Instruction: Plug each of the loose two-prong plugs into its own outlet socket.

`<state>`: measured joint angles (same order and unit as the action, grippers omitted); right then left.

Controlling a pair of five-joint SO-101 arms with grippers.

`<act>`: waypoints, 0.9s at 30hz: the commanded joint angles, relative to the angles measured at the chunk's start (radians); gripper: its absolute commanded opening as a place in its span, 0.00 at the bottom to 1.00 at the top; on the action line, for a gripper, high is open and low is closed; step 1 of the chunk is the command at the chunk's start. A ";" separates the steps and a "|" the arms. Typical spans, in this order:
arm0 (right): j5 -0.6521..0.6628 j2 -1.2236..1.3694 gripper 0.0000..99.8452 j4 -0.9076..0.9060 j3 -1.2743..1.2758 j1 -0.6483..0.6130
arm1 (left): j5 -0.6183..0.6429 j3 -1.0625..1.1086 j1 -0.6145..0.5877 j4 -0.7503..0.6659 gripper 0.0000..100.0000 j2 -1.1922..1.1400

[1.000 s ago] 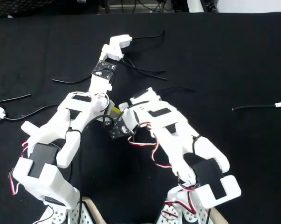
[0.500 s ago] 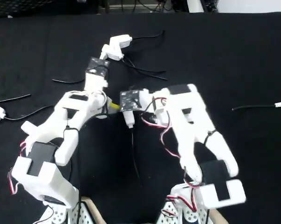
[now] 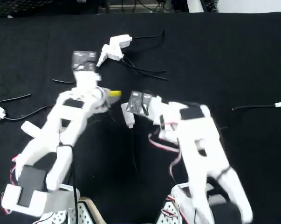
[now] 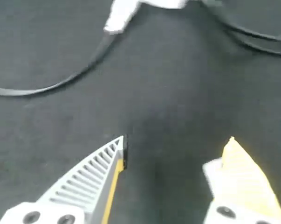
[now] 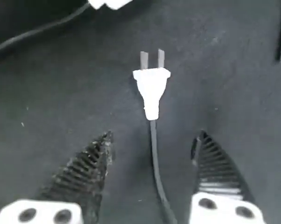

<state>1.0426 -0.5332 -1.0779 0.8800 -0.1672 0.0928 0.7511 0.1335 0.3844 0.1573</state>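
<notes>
While the right gripper (image 5: pixel 154 136) stands wide open and empty, the white two-prong plug (image 5: pixel 151 88) lies flat just beyond its fingertips.

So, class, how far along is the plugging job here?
Done: nothing that can be confirmed. In hand: the open right hand straddles a loose two-prong plug lying on the cloth, ungripped. The left hand is open over bare cloth. Left: grasping this plug, seating it, then any others.

Released white two-prong plug (image 5: pixel 151 88) from black-fingered right gripper (image 5: pixel 154 135); raised and turned yellow-tipped left gripper (image 4: pixel 175 144).
</notes>
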 commanded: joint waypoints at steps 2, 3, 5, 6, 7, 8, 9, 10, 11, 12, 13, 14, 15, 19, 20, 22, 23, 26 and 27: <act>-0.339 -0.337 0.26 0.032 0.166 0.005 | -0.064 -0.002 0.099 -0.021 0.33 0.069; -0.396 -0.394 0.26 0.035 0.202 0.005 | -0.072 -0.005 0.111 -0.020 0.33 0.058; -0.470 -0.503 0.26 0.035 0.274 0.005 | -0.087 -0.015 0.130 -0.025 0.33 0.029; -0.499 -0.552 0.26 0.035 0.309 0.005 | -0.097 -0.031 0.133 -0.020 0.33 0.011; -0.525 -0.598 0.26 0.037 0.346 0.005 | -0.106 -0.050 0.131 -0.017 0.33 -0.014; -0.559 -0.642 0.26 0.038 0.384 0.000 | -0.110 -0.068 0.128 -0.017 0.33 -0.044; -0.597 -0.688 0.26 0.051 0.421 -0.008 | -0.115 -0.090 0.128 -0.017 0.33 -0.080; -0.623 -0.731 0.26 0.054 0.452 -0.008 | -0.115 -0.116 0.128 -0.006 0.33 -0.123; -0.637 -0.771 0.26 0.055 0.473 -0.002 | -0.115 -0.147 0.127 0.015 0.33 -0.164; -0.638 -0.811 0.26 0.055 0.495 0.011 | -0.117 -0.180 0.128 0.043 0.33 -0.210; -0.643 -0.848 0.26 0.057 0.516 0.018 | -0.130 -0.219 0.130 0.072 0.33 -0.256; -0.643 -0.886 0.26 0.060 0.545 0.020 | -0.146 -0.254 0.131 0.104 0.33 -0.301; -0.643 -0.924 0.26 0.075 0.579 0.020 | -0.157 -0.291 0.130 0.133 0.33 -0.342; -0.635 -1.078 0.26 0.117 0.700 0.028 | -0.160 -0.401 0.097 0.272 0.33 -0.450; -0.635 -1.113 0.26 0.114 0.716 0.028 | -0.158 -0.417 0.084 0.316 0.33 -0.451; -0.635 -1.165 0.26 0.110 0.740 0.028 | -0.158 -0.426 0.050 0.385 0.33 -0.451; -0.635 -1.190 0.26 0.101 0.750 0.028 | -0.158 -0.426 0.030 0.405 0.33 -0.451; -0.635 -1.242 0.26 0.071 0.756 0.025 | -0.157 -0.433 -0.038 0.411 0.33 -0.436; -0.635 -1.254 0.26 0.061 0.756 0.025 | -0.155 -0.430 -0.051 0.407 0.33 -0.413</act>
<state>0.4120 -1.7269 -0.9920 1.6364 -0.1504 -0.0621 0.3307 0.1795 0.7618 -0.2923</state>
